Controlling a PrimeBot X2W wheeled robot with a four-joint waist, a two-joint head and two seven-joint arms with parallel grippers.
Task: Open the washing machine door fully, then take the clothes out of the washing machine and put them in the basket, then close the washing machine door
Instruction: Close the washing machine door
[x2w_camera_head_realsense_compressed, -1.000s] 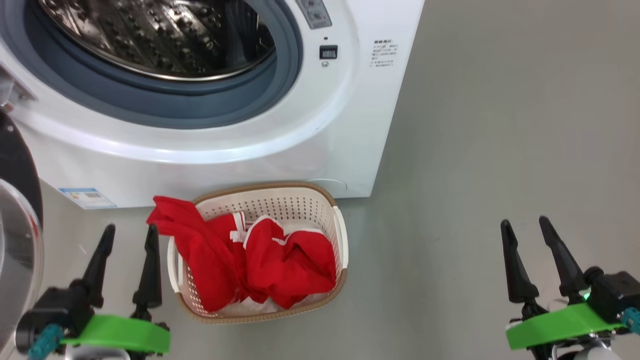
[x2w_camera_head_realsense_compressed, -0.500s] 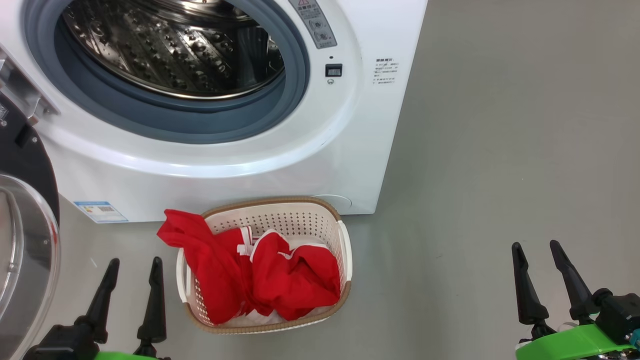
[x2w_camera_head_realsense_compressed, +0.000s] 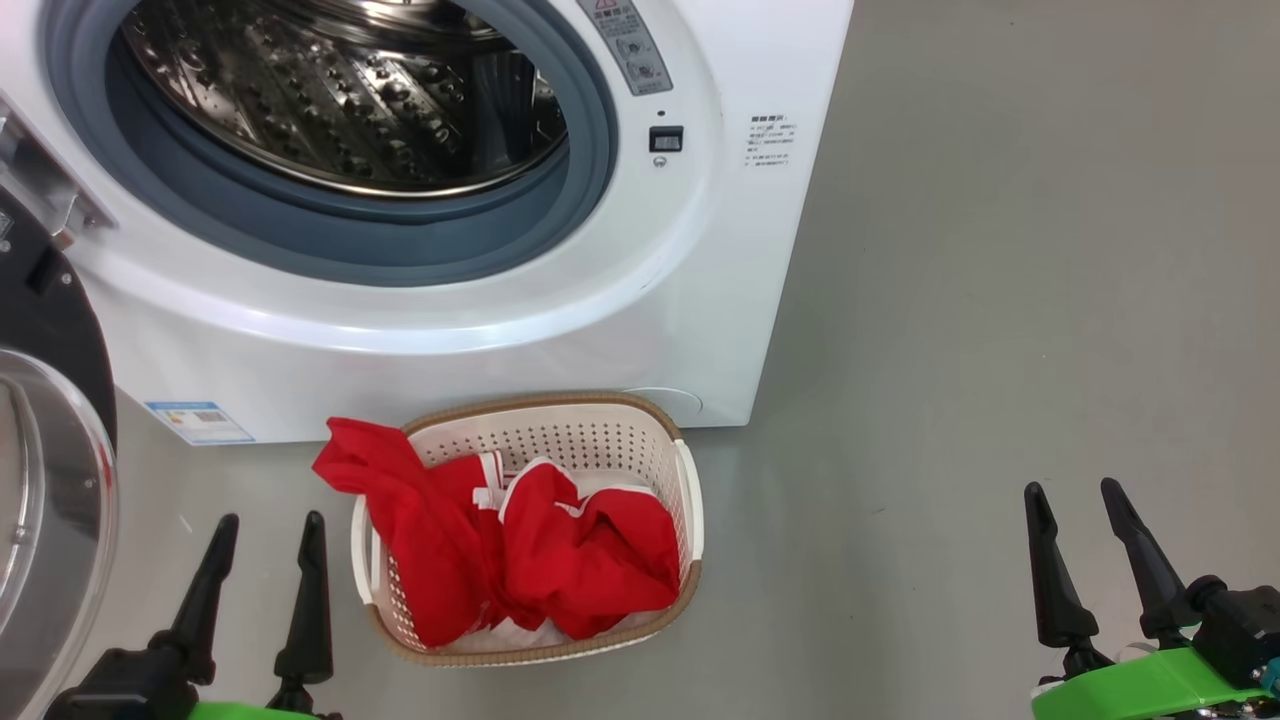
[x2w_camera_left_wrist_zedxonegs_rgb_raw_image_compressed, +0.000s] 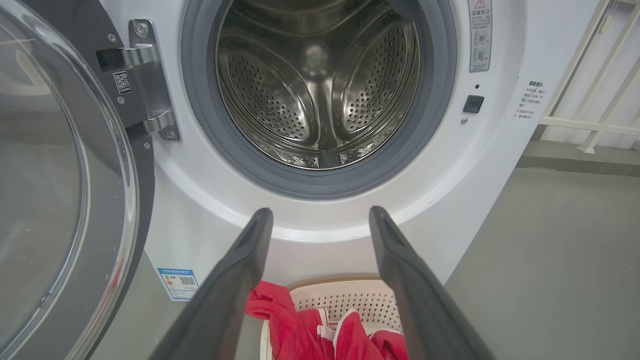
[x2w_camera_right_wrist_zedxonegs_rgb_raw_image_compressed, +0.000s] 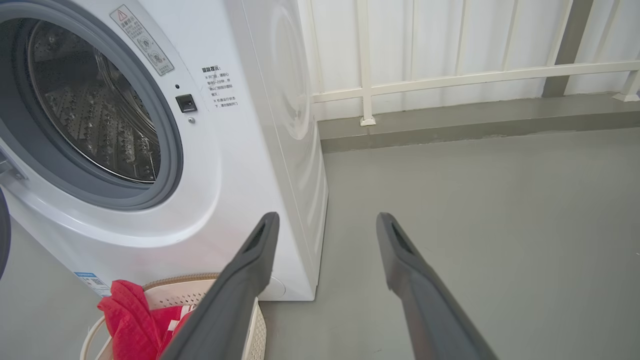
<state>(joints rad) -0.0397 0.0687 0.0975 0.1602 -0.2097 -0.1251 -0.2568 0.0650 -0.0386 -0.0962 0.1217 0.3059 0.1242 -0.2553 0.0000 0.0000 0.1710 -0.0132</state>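
Left end effector (x2w_camera_head_realsense_compressed: 268, 520) and right end effector (x2w_camera_head_realsense_compressed: 1075, 489) both hang open, empty.

The washing machine door (x2w_camera_head_realsense_compressed: 45, 500) is cropped (left); blue label (x2w_camera_head_realsense_compressed: 198, 421) seems unreadable.

Clothes (x2w_camera_head_realsense_compressed: 560, 560) in basket (x2w_camera_head_realsense_compressed: 690, 500), partly over its left rim; basket on floor (x2w_camera_head_realsense_compressed: 1000, 350) just before washing machine (x2w_camera_head_realsense_compressed: 700, 250); washing machine door (x2w_camera_head_realsense_compressed: 40, 520) swung out left.

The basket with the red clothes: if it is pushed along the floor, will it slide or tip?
Probably slide: the basket is low and wide on smooth floor. Likely light, being thin perforated plastic. The clothes hanging over its left rim may drag.
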